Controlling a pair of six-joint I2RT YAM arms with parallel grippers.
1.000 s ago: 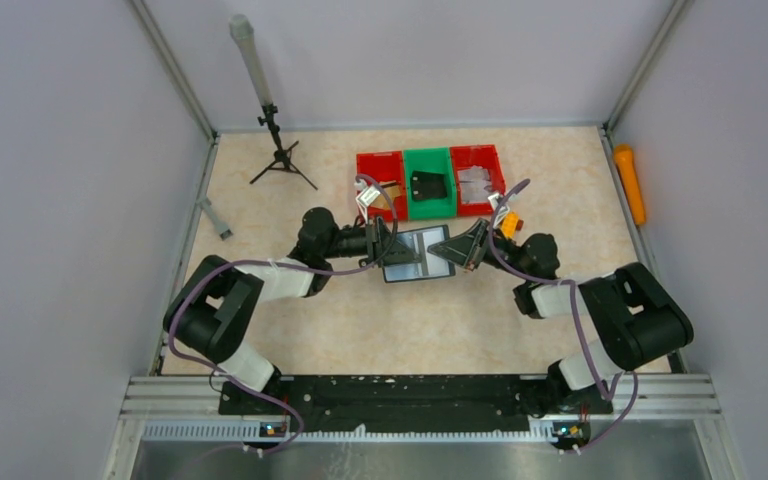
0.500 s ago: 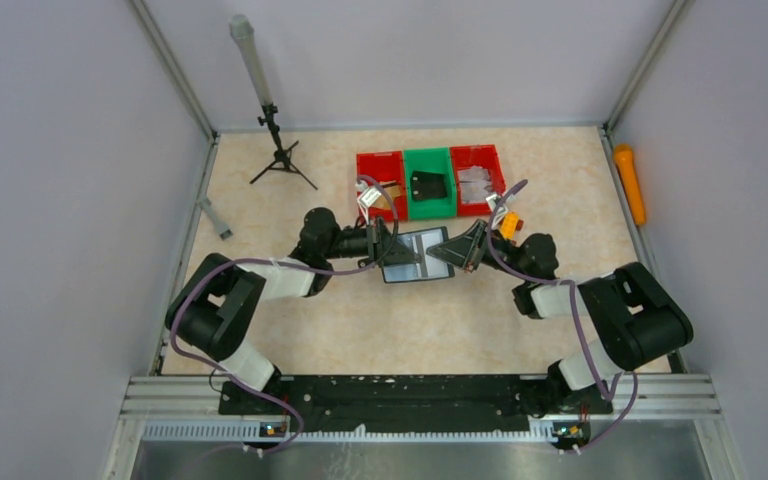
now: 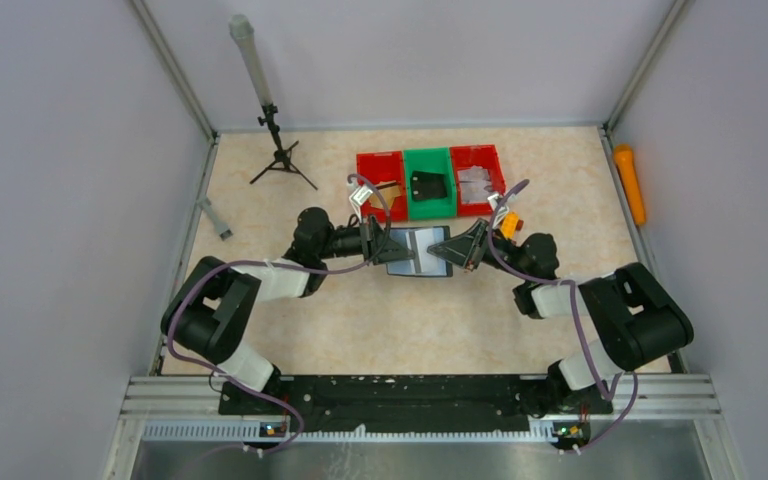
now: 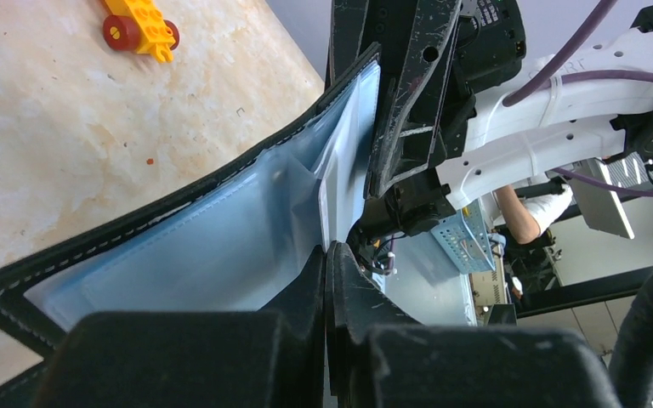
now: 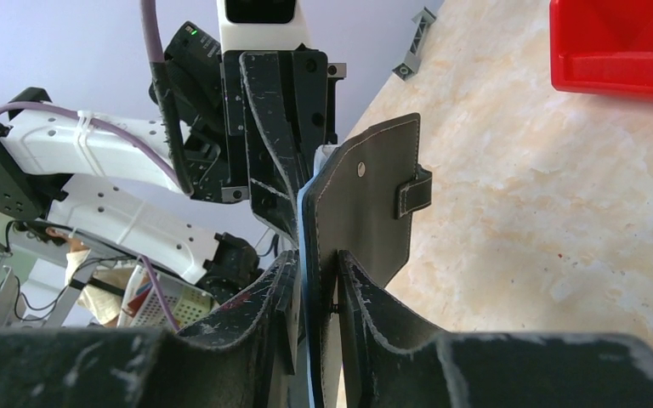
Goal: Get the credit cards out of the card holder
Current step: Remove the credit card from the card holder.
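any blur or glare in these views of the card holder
Top external: evenly lit, sharp, but the card holder is tiny. Left wrist: its pale lining has a soft sheen, not blown out; the near jaws are dark and soft. Right wrist: the holder's black outside is crisp; the near jaws blur.

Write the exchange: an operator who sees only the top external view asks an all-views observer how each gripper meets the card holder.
Operator: What does the left gripper have?
Observer: The left gripper is pinched shut on a thin pale leaf inside the open card holder.
Operator: And the right?
Observer: The right gripper has its fingers either side of the black cover; I cannot tell whether they press it.
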